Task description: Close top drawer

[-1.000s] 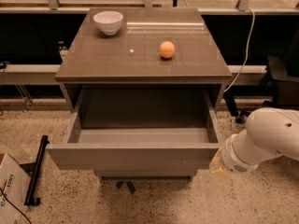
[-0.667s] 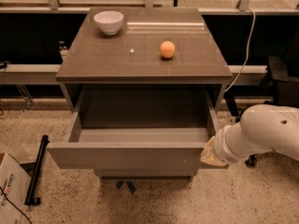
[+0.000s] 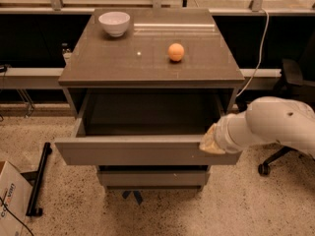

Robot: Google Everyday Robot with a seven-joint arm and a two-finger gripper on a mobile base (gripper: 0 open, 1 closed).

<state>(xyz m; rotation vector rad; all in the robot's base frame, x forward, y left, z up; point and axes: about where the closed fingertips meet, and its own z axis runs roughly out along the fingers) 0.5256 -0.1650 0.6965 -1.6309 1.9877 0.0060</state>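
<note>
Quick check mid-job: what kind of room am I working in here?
Probably an office or lab workspace: a wheeled office chair at right, a cardboard box on the speckled floor, and a cable hanging beside the cabinet. The gripper sits at the right front corner of the open top drawer.

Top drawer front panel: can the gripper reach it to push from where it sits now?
Probably yes. The gripper is at the right end of the top drawer front panel, apparently touching it, with nothing between them. The drawer stands pulled out.
</note>
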